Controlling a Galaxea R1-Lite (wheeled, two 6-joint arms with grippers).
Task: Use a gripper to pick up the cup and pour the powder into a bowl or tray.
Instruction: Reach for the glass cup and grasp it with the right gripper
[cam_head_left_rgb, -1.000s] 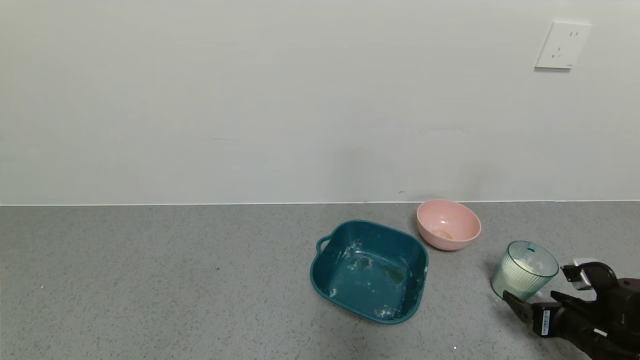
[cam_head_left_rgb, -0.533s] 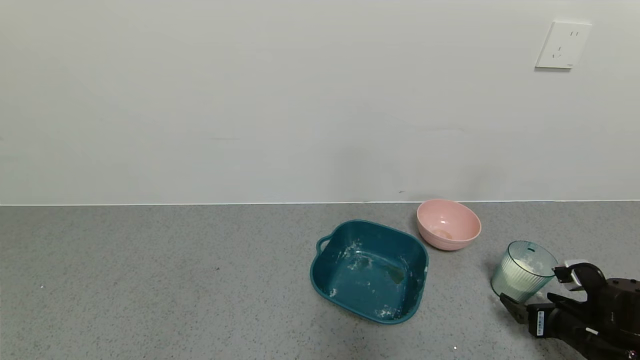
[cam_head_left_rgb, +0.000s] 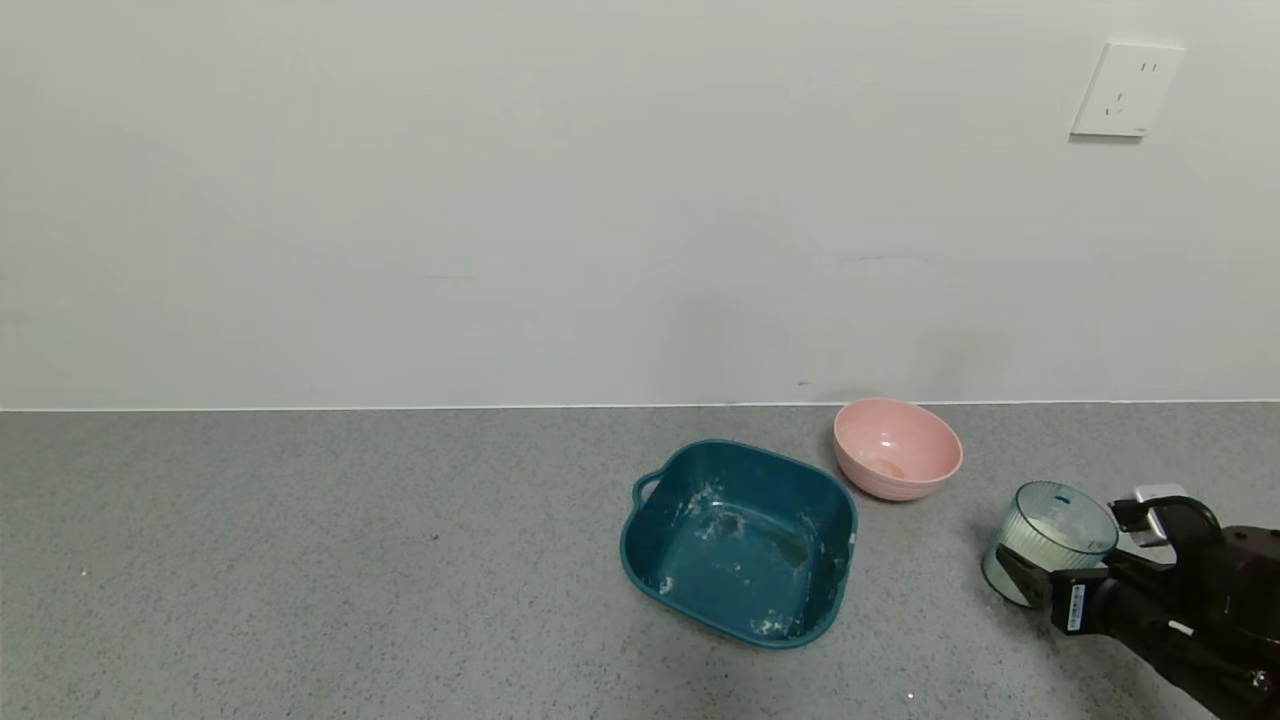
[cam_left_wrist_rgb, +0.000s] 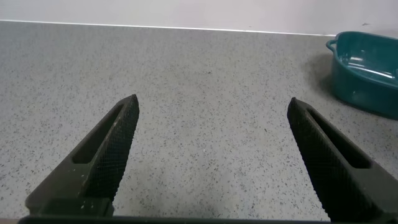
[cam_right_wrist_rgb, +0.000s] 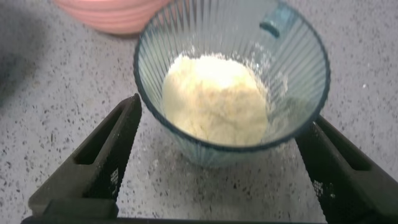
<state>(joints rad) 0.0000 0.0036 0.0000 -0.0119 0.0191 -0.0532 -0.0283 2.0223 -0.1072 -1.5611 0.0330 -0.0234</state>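
At the lower right of the head view the right gripper (cam_head_left_rgb: 1085, 560) has its two black fingers spread wide either side of the ribbed, translucent green-teal plastic cup (cam_head_left_rgb: 1048, 540), not touching it, so it looks lined up for a side grasp; the clumpy white powder (cam_right_wrist_rgb: 214, 99) sits heaped inside; the glossy pink plastic bowl (cam_head_left_rgb: 897, 448) and the dark teal squarish tray (cam_head_left_rgb: 738, 541) wait close by, centre-right; the left gripper (cam_left_wrist_rgb: 211, 155) hangs idle, fingers apart, holding nothing.
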